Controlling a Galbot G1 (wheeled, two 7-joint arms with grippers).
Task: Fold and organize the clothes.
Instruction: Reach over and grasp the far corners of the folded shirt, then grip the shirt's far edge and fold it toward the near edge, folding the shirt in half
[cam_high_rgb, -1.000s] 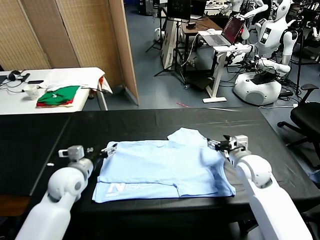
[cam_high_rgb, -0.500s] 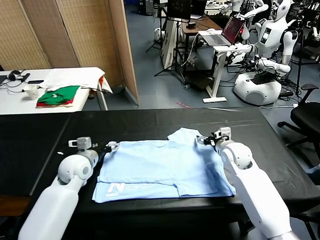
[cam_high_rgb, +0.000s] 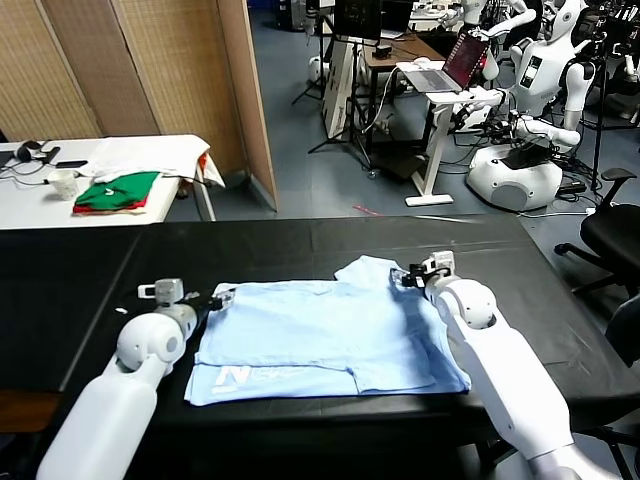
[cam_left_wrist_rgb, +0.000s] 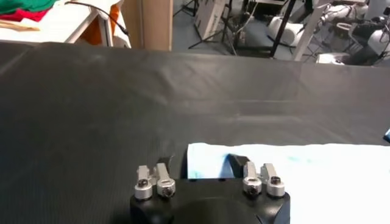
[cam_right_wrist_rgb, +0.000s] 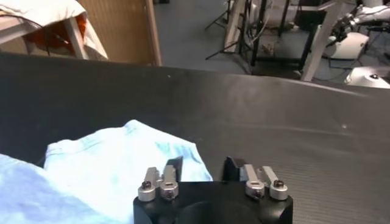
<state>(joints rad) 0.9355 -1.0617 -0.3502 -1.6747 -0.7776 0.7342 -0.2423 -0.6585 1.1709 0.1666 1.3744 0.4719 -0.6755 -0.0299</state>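
Both claws down at the shirt's far corners, closing in for the grab.

Black surface (cam_high_rgb: 300, 240) carries the T-shirt (cam_high_rgb: 320, 335), lying flat near the front edge, lettering at its near left corner. In the last second both arms have slid inward along the far edge: left claw (cam_high_rgb: 213, 299) now at the far left corner, right claw (cam_high_rgb: 405, 278) at the bunched far right sleeve. Fingers have narrowed since then but remain partly spread; grip not yet made, so straightening the folded shirt looks about to start. Left wrist view shows what the head view hides: the shirt's corner lying between the left claw's fingers (cam_left_wrist_rgb: 234, 163). Right wrist view shows one right finger (cam_right_wrist_rgb: 173, 164) over the sleeve hem, the other on bare surface.
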